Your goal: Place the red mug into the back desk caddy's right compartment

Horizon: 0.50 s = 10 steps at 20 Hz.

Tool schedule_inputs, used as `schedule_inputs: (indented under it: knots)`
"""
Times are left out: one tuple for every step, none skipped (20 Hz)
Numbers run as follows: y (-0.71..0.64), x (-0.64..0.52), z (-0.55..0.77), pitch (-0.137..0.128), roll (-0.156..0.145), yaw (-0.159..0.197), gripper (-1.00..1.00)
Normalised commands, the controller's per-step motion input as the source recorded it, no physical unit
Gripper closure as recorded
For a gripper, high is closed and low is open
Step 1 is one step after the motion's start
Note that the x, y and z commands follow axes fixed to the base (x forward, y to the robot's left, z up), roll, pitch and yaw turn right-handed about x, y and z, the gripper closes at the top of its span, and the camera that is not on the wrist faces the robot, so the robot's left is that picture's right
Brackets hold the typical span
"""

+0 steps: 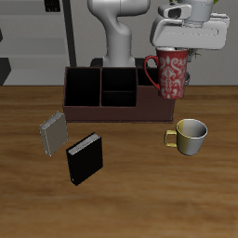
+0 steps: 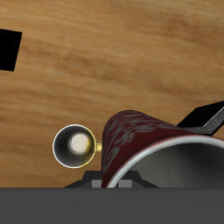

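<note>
Wood surface [image 1: 130, 200] holds the back desk caddy [image 1: 116, 98], yellowish-gold mug [image 1: 190, 135], grey book [image 1: 53, 134], black book [image 1: 84, 159].

Front overhead view; close, downward wrist view

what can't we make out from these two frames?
- Gripper fingertips: exterior view, hidden behind the red mug.
- Right compartment floor of the back desk caddy: exterior view, covered by the mug.
- Mug handle: out of sight in wrist view.
- Yellow mug handle: barely visible there.
</note>
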Motion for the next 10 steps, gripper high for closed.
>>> schedule_inputs:
  knots:
    - [-0.04, -0.32, 0.05, 0.001, -0.018, -0.014, 1.0]
    - [0.02, -0.32, 0.06, -0.029, 0.072, 0.046, 1.0]
    - [-0.08, -0.4, 0.05, -0.04, -0.078, 0.004, 1.0]
    - [-0.04, -0.29, 0.02, -0.008, -0.011, -0.006, 1.0]
    - [0.05, -0.37, 0.01, -0.004, 0.046, 0.036, 1.0]
    - [-0.08, -0.35, 0.05, 0.008, -0.079, -0.027, 1.0]
    - [0.15, -0.42, 0.05, -0.028, 0.075, 0.062, 1.0]
    - [-0.1, 0.16, 0.01, 0.0, 0.0, 0.0, 1.0]
    - [0.0, 0.0, 0.0, 0.0, 0.0, 0.0, 1.0]
    - [0.35, -1.4, 0.2, -0.088, 0.147, 0.14, 1.0]
